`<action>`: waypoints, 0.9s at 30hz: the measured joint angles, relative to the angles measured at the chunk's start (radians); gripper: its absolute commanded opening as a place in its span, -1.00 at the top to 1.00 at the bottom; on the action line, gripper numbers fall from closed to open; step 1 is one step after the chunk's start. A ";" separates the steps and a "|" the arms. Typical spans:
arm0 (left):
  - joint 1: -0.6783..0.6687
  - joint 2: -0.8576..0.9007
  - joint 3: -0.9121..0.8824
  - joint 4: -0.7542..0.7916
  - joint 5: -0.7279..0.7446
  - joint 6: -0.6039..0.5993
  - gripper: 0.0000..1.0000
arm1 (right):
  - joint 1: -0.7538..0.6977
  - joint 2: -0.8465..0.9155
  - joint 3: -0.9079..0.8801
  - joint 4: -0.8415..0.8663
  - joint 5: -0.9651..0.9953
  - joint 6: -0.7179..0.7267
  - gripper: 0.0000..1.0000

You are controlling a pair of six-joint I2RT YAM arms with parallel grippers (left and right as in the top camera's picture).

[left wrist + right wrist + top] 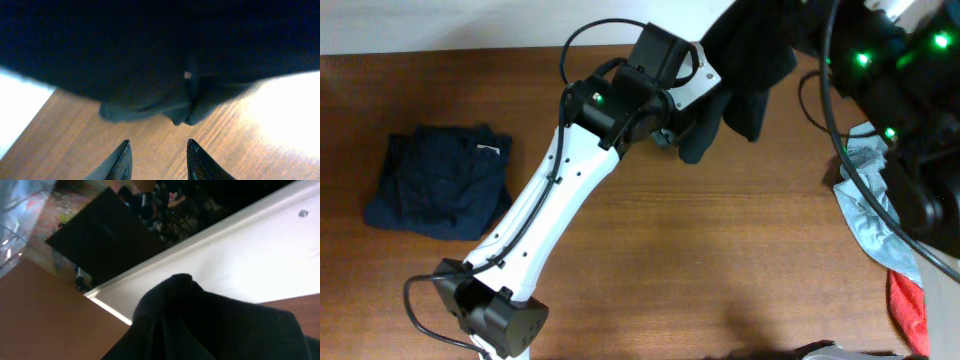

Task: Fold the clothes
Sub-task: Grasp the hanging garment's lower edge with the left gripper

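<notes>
The left pincer [157, 149] stands partly open with nothing between its two dark fingers [122, 161], hovering high over the wooden table [720, 260]. Just ahead of the tips, the black shirt [150, 60] hangs in a loose, crumpled mass. Its lowest folds droop in two rounded lobes; whether they touch the wood cannot be told.

From overhead, the shirt is bunched at the far edge of the table, lifted towards the right arm [895, 90], with one lobe drooping beside the left pincer. The right pincer itself is hidden: its own camera sees dark cloth heaped right in front of the lens. It is closed, and the raised shirt appears to hang from its grip.

Only the overhead view shows the other clothes. A dark navy garment [435, 185] lies folded on the left of the table, well apart from the arms, a white label [492, 150] at its upper right corner. At the right edge a pale grey-blue garment [865, 205] lies rumpled under black cables, and nearer the front a red-orange garment [910, 305] shows partly.

The table is brown wood grain, brightly lit on the right in the left wrist view. Beyond its far edge is a white surface [240, 265], and past that a dim, blurred room.
</notes>
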 measured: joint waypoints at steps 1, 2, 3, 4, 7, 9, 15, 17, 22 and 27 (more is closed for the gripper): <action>0.002 0.000 0.000 0.006 0.000 0.000 0.27 | 0.000 -0.006 0.000 0.000 -0.005 -0.002 0.92; 0.002 0.000 0.000 0.011 -0.002 0.000 0.27 | 0.000 -0.015 0.000 0.000 -0.009 -0.005 0.92; 0.002 0.000 0.000 0.014 -0.003 0.000 0.27 | 0.000 -0.023 0.000 0.000 -0.013 -0.008 0.92; 0.002 0.000 0.000 0.016 -0.003 0.000 0.27 | 0.000 -0.029 0.000 0.001 -0.018 -0.012 0.92; 0.001 0.000 0.000 0.023 -0.001 0.000 0.28 | 0.000 -0.043 0.001 0.001 -0.032 -0.017 0.92; 0.001 0.000 0.000 0.026 0.012 0.000 0.27 | 0.000 -0.045 0.002 0.000 -0.035 -0.018 0.92; 0.000 0.000 0.000 0.021 0.058 -0.030 0.28 | 0.000 -0.044 0.002 -0.002 -0.037 -0.029 0.92; -0.001 0.000 0.000 0.011 0.066 -0.037 0.27 | 0.000 -0.043 0.002 -0.002 -0.025 -0.035 0.92; -0.001 -0.003 0.000 0.010 0.081 -0.055 0.27 | 0.000 -0.029 0.002 -0.002 0.016 -0.043 0.92; -0.001 -0.043 0.000 -0.008 0.082 -0.067 0.14 | 0.000 -0.006 0.002 -0.001 0.069 -0.043 0.92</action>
